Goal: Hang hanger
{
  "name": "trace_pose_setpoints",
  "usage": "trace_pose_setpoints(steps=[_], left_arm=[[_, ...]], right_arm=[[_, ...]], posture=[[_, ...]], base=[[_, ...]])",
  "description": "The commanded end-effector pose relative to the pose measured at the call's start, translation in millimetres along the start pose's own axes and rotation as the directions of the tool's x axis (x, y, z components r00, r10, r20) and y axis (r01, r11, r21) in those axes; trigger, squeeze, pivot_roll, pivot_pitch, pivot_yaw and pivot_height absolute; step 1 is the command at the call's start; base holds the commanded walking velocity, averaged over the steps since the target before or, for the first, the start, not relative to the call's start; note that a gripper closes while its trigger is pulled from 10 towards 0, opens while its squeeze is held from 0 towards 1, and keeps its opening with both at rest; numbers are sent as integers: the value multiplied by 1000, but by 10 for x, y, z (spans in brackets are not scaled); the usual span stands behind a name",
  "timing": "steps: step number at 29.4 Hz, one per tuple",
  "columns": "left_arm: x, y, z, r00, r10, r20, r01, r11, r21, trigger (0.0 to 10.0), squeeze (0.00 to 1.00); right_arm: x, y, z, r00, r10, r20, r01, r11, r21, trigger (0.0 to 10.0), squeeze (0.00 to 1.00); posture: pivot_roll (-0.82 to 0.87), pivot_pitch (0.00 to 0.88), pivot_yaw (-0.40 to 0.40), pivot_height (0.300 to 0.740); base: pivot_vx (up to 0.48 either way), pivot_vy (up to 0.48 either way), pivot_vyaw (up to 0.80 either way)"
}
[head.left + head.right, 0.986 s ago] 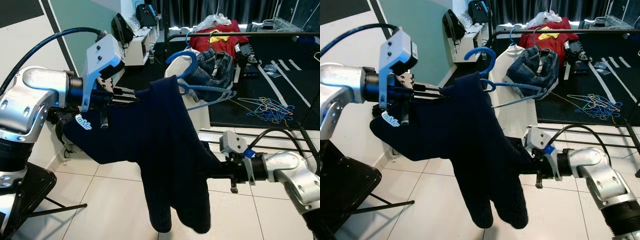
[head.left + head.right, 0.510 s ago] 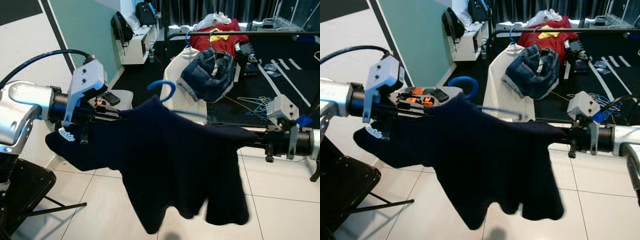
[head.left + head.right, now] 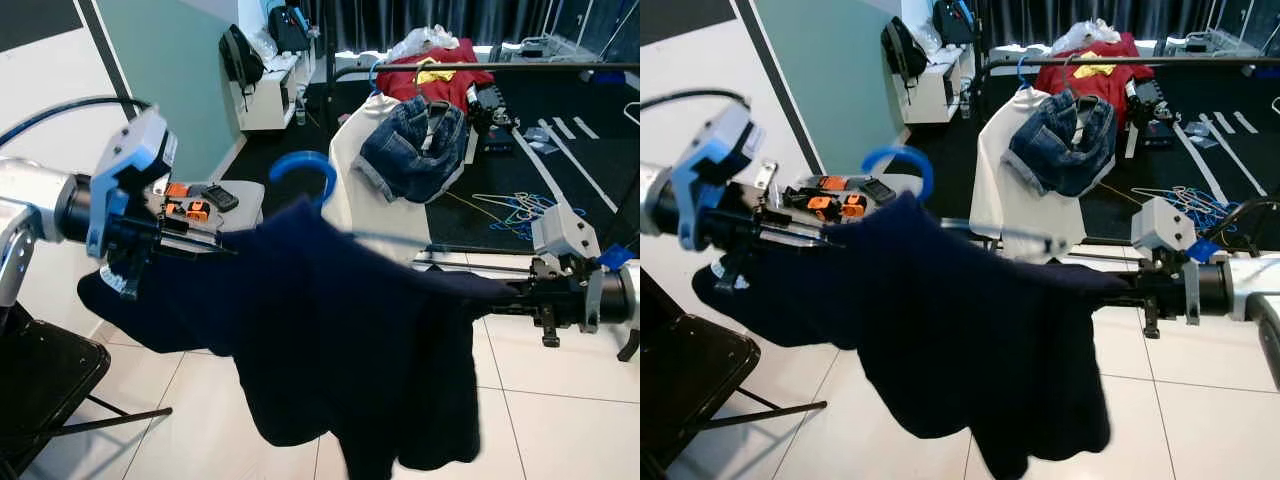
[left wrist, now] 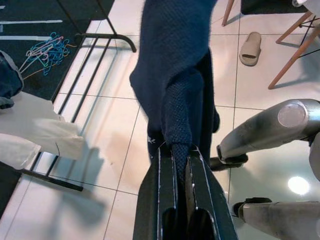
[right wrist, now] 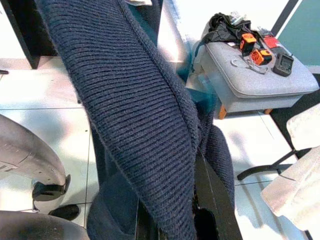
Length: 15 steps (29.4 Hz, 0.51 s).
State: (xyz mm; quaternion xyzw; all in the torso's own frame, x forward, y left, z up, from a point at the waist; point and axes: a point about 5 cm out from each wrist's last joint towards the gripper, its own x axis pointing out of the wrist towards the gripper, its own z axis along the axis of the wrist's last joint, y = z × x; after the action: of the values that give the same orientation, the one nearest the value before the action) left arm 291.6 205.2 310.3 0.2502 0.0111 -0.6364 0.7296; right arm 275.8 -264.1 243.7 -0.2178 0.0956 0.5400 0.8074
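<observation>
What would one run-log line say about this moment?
left claw: shut on navy sweater | right claw: holds sweater's other side | blue hanger: hook above sweater | clothes rail: behind, not reached

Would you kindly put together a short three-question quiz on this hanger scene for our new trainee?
1. True or false: the navy sweater is stretched between the left pincer and the right pincer.
2. What colour is the hanger hook sticking up above the sweater? A) red B) blue C) white
3. Fill in: the denim garment in the background hangs from the black ____.

Key
1. True; the left wrist view shows knit fabric clamped between the fingers.
2. B
3. rail
</observation>
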Motion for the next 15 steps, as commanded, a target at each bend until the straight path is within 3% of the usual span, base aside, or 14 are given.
trace_pose_setpoints(steps=[1, 8, 15], left_arm=[[-117, 3, 73, 1000, 20, 19, -21, 1000, 4, 10000, 0], [-147, -46, 118, 997, -61, 49, 61, 998, -1, 10000, 0], [-256, -114, 113, 990, -132, 48, 136, 988, -73, 10000, 0]], right_arm=[[47, 27, 30, 999, 34, -3, -34, 999, -9, 0, 0], [101, 66, 38, 998, 68, 13, -68, 998, -8, 0, 0], [58, 67, 69, 997, 70, 11, -70, 997, -16, 0, 0]], posture=[[-142, 0, 71, 740], [-142, 0, 71, 740], [-143, 0, 72, 740]], base=[[0, 0, 0], [0, 0, 0], [0, 0, 0]])
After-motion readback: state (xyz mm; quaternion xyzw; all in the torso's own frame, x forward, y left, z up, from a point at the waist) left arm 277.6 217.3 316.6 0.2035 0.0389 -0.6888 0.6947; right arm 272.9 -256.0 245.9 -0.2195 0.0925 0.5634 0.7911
